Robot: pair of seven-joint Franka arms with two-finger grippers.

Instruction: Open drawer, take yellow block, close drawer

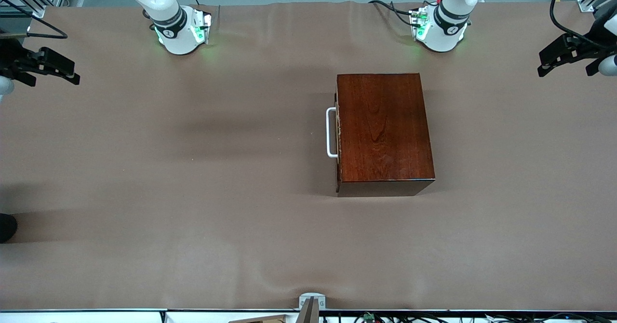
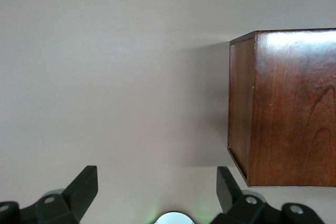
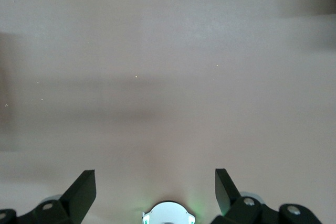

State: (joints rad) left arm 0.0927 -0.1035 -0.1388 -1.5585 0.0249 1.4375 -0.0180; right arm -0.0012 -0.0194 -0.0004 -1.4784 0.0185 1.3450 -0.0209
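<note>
A glossy reddish-brown wooden box (image 1: 383, 127) stands on the table, nearer the left arm's base. The drawer is shut inside it. Only a thin pale edge and the white loop handle (image 1: 331, 132) show, on the side facing the right arm's end of the table. The yellow block is hidden. My left gripper (image 1: 547, 62) hangs open over the left arm's end of the table, holding nothing; in its wrist view (image 2: 156, 177) a corner of the box (image 2: 289, 108) shows. My right gripper (image 1: 67, 71) hangs open and holding nothing over the right arm's end, over bare cloth (image 3: 155, 178).
A brown cloth (image 1: 193, 193) covers the whole table. The two arm bases (image 1: 183, 31) (image 1: 441, 29) stand along the edge farthest from the front camera. A small grey bracket (image 1: 311, 302) sits at the nearest edge. A dark object (image 1: 6, 226) pokes in at the right arm's end.
</note>
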